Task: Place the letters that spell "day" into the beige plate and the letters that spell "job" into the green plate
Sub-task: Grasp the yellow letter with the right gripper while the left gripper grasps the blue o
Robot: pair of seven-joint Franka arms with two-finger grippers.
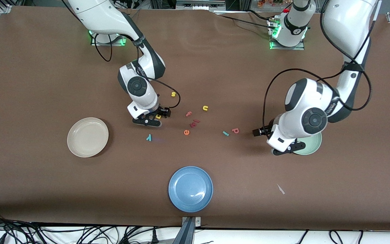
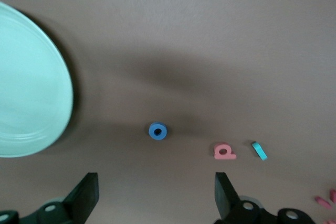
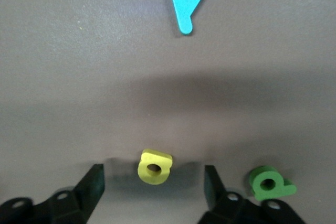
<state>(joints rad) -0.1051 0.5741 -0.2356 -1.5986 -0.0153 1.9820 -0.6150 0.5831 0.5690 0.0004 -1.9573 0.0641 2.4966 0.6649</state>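
Note:
My right gripper (image 1: 158,115) (image 3: 154,187) is low over the table and open. The yellow rounded letter (image 3: 154,166) (image 1: 158,116) lies between its fingers, with a gap on each side. The dark green letter (image 3: 270,183) lies just outside one finger. The teal y (image 3: 186,3) (image 1: 149,137) lies nearer the front camera, and the beige plate (image 1: 87,137) is toward the right arm's end. My left gripper (image 1: 260,131) (image 2: 156,198) hangs open and holds nothing beside the green plate (image 1: 313,146) (image 2: 26,87). The blue o (image 2: 157,130), the pink p (image 2: 224,151) (image 1: 235,130) and the teal j (image 2: 259,150) (image 1: 225,133) lie on the table.
A blue plate (image 1: 190,188) sits near the table's front edge. Mid-table are a yellow s (image 1: 173,94), a yellow u (image 1: 205,108), a pink f (image 1: 188,114), an orange e (image 1: 186,132) and dark red pieces (image 1: 195,122). A white scrap (image 1: 280,189) lies toward the left arm's end.

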